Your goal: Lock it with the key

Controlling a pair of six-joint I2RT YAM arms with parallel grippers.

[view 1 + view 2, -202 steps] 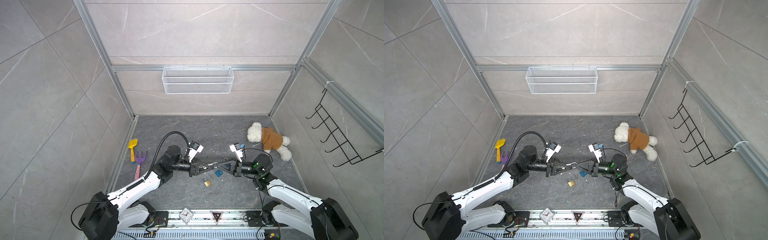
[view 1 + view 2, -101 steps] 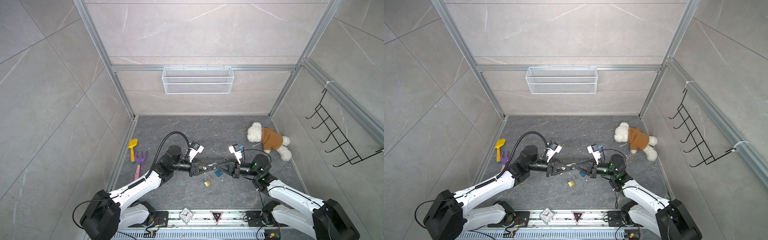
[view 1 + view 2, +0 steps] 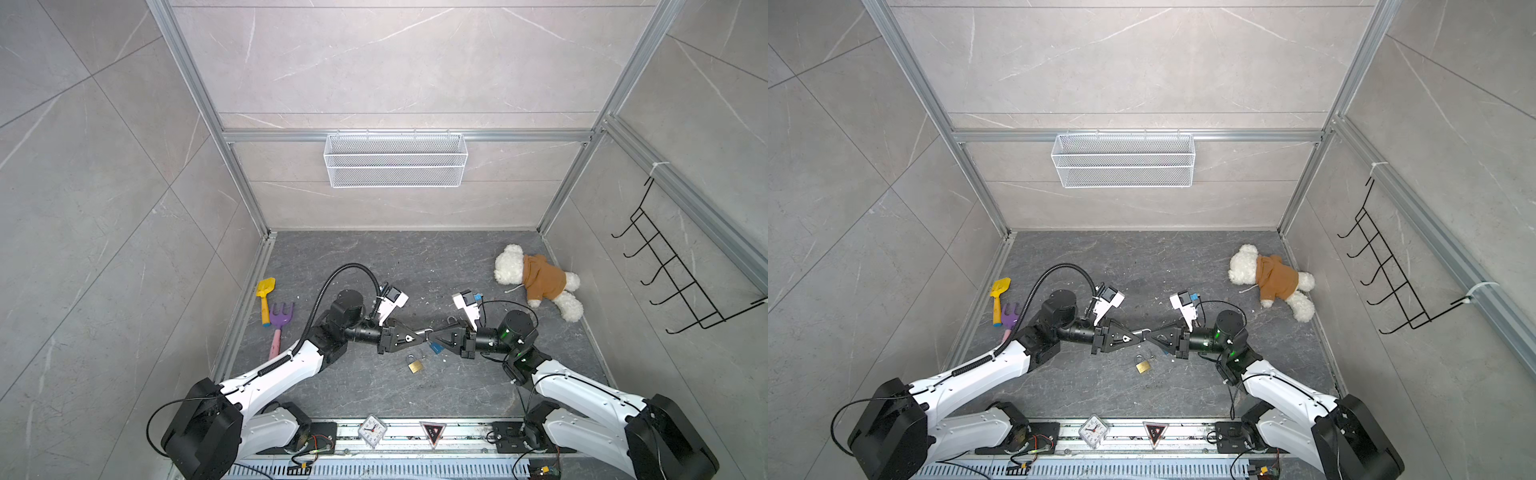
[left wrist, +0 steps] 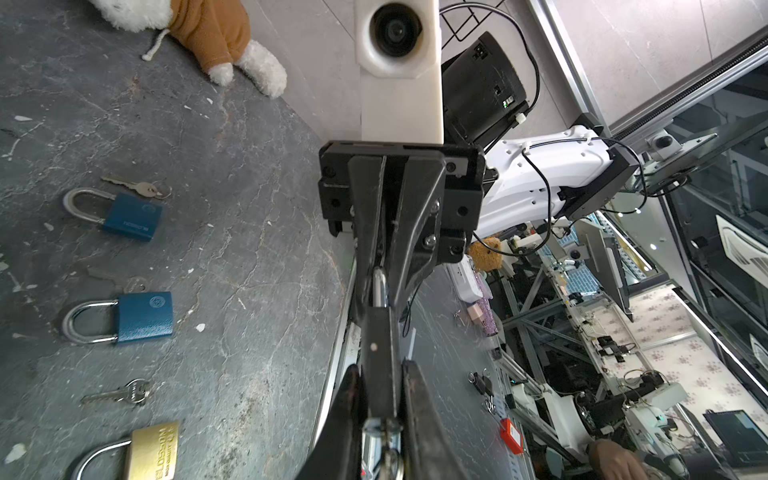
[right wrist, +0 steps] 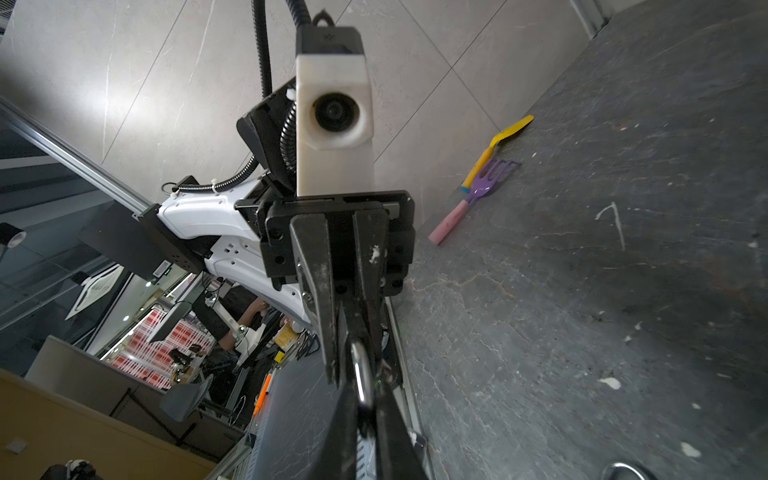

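Left gripper (image 3: 423, 337) holds the key at the base of the dark-bodied, silver-shackled padlock (image 4: 378, 340) mid-frame; right gripper (image 3: 432, 335) flanks its shackle (image 5: 360, 370), grip unclear. You can see the key at the padlock's base; locking looks unfinished.

Both top views, side by side, look steeply down from high above the near edge, taking in the whole floor (image 3: 415, 257) and far wall (image 3: 395, 62). The left wrist camera looks closely along the left gripper (image 4: 381, 368), facing right; the right wrist camera along the right gripper (image 5: 365, 392), facing left. Both show the padlock (image 4: 380, 332) between.
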